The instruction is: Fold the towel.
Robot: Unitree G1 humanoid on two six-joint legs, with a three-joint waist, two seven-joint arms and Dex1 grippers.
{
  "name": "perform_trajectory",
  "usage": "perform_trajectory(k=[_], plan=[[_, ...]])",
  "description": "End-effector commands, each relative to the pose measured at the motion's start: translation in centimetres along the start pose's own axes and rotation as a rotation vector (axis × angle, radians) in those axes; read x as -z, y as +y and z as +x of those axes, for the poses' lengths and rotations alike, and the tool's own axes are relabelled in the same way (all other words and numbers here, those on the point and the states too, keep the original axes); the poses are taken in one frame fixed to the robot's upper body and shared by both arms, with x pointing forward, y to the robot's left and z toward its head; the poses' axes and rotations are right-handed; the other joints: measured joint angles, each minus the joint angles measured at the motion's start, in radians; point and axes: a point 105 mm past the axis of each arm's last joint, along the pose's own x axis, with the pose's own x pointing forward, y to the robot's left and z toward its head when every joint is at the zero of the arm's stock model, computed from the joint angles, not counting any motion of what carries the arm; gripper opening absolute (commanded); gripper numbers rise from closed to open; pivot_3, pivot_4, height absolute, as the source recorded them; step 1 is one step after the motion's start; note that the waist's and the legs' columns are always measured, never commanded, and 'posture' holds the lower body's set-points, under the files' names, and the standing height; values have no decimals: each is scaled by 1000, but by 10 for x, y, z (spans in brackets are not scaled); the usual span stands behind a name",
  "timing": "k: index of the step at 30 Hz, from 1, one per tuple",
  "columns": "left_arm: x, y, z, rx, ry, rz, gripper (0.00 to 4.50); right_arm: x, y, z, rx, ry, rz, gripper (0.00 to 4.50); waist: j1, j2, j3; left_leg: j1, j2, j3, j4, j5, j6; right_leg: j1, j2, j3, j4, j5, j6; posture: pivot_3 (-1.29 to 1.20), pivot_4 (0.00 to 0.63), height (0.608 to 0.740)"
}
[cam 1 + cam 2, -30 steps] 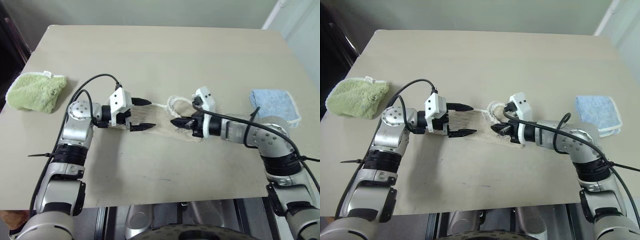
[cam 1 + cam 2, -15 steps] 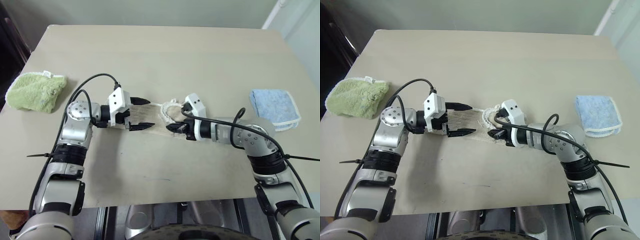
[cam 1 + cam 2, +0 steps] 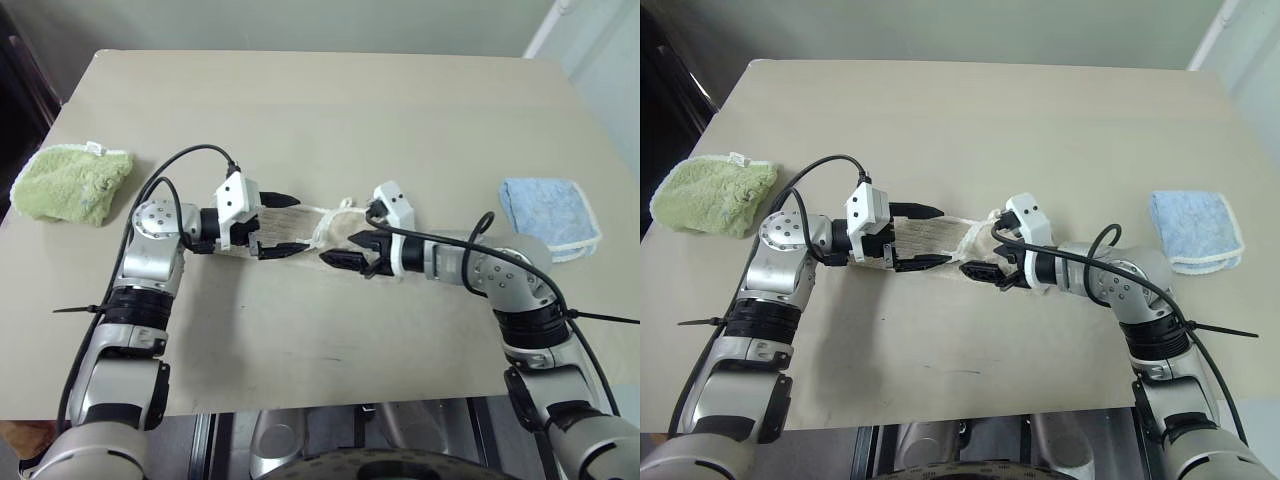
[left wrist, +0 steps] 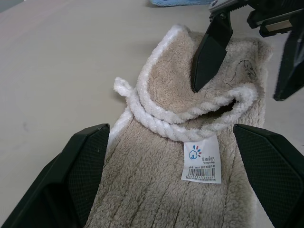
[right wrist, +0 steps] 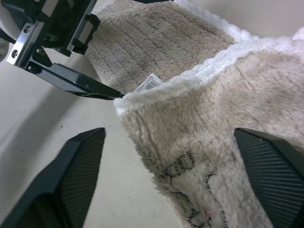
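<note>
Beige towel [image 3: 315,232] lay mid-table [image 3: 330,110], partly folded, betw. both grippers. Right gripper [image 3: 348,251] had fingers spread wide over folded end, gripping nothing. Left gripper [image 3: 284,226] also spread open, fingers straddling the other end, w/ white label [image 4: 202,161] betw. them.

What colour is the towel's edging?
White, on the beige towel; clearest in the left wrist view.

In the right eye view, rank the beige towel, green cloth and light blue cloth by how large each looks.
1. Green cloth, largest.
2. Beige towel, partly covered by both grippers, so it may really match or exceed the green.
3. Light blue cloth, smallest.
</note>
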Motion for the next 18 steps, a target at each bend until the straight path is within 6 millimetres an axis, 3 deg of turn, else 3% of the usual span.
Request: perform_trajectory(k=[1,11,12,13,15,18], plan=[[-16,7,-4,-19,-36,48,4500,-8,5,-4,-18,-38,-22,4492,0,0,0,0,0,0,0,0,0,0,0,0,0,0,0,0,150,703],[-16,7,-4,-19,-36,48,4500,-8,5,-4,-18,-37,-23,4492,0,0,0,0,0,0,0,1,-1,-1,0,0,7,-1,-2,0,150,703],[-34,20,-4,-55,-99,33,4500,-29,14,-22,-94,-183,0,4492,2,0,0,0,0,0,0,2,-1,-1,0,0,8,-2,-3,0,150,703],[-58,28,4,-30,-206,-2,4328,-47,19,-54,-139,-360,1,4321,15,-1,1,0,0,0,0,2,-1,-2,0,0,9,-2,-3,0,150,703],[-85,31,15,36,-325,-45,3924,-66,33,-99,-194,-570,-36,3930,34,-2,1,-9,-2,-3,2,8,-3,-8,0,-2,12,-3,-2,0,150,703],[-89,30,17,63,-343,-72,3901,-73,44,-113,-233,-622,-47,2923,24,-1,-1,-13,-3,1,6,8,-4,-9,-2,0,12,0,1,0,150,703]])
